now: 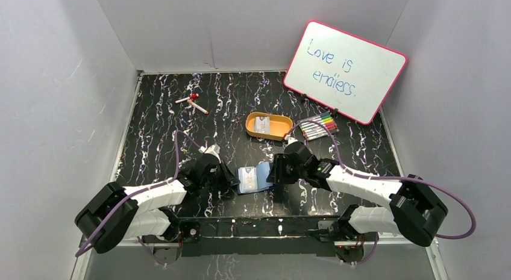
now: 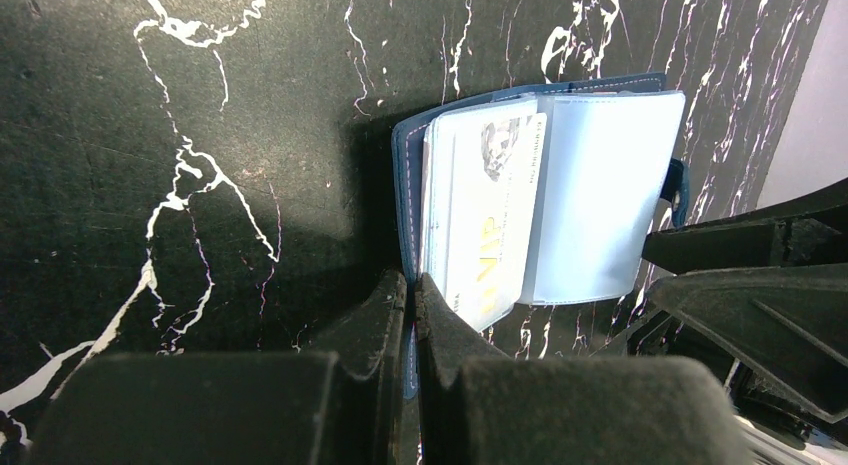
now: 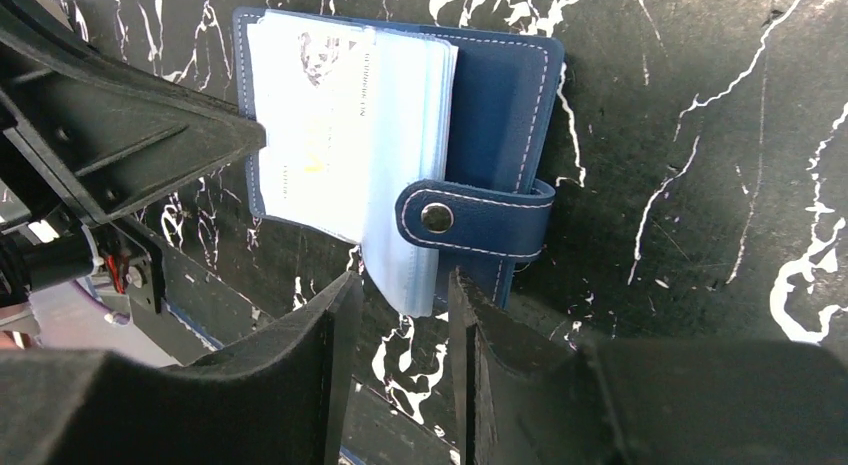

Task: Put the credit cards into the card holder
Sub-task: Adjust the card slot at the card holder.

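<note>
Black fingers of the left gripper (image 2: 411,310) are pressed together on the near edge of the card holder (image 2: 404,185), pinning its navy cover to the marbled table (image 2: 150,135); the right gripper (image 3: 402,290) has its jaws apart around the lower edge of the clear sleeves (image 3: 405,135), though whether the pads touch the plastic I cannot tell; the holder lies open between the two arms, near the front middle of the table, with its snap tab (image 3: 470,218) folded across the cover and one pale VIP card (image 2: 480,225) already sleeved; the other credit cards (image 1: 261,124) sit stacked together in the orange tray (image 1: 284,134). The step looks like parting the sleeves for the next card; the left clamp should be firm so the case cannot slide; the right should close on one leaf only and lift gently, since thin plastic will likely buckle.
</note>
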Controlling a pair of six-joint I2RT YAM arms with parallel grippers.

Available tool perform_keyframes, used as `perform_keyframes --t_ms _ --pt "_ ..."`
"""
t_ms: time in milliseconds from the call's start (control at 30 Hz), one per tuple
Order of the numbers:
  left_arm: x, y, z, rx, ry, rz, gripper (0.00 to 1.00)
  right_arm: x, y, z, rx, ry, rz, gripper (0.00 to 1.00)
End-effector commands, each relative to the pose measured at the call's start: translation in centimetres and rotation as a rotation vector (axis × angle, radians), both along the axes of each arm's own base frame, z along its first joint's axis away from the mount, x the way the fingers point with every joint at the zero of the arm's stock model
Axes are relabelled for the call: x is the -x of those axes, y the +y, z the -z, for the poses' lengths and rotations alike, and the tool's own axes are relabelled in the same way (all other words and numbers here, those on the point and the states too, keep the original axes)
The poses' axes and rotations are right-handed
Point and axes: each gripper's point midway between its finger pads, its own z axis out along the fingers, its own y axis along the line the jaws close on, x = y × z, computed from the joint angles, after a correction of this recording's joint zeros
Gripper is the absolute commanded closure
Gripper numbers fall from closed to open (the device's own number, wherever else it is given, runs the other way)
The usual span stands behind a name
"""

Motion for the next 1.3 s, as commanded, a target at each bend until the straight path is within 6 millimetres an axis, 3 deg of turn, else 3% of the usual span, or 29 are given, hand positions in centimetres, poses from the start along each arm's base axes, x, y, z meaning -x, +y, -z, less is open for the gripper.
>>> perform_keyframes --t_ms 0,433,800,1267 --pt "0.4 0.7 0.7 -0.035 -0.004 0.004 1.00 -1.2 0.2 -1.0 -0.052 -0.039 0.045 0.55" --pt "0.4 0.6 0.7 -0.029 -0.004 0.008 1.00 -1.5 -0.3 -0.4 -0.060 -0.019 0.058 0.65" --pt "0.3 0.2 0.6 -0.020 -0.001 0.016 1.00 -1.3 0.8 -0.4 -0.084 -0.005 0.005 0.66" --pt "0.3 0.4 0.6 -0.033 -0.006 0.015 1.00 -1.9 -0.7 -0.3 -0.069 -0.029 0.083 0.63"
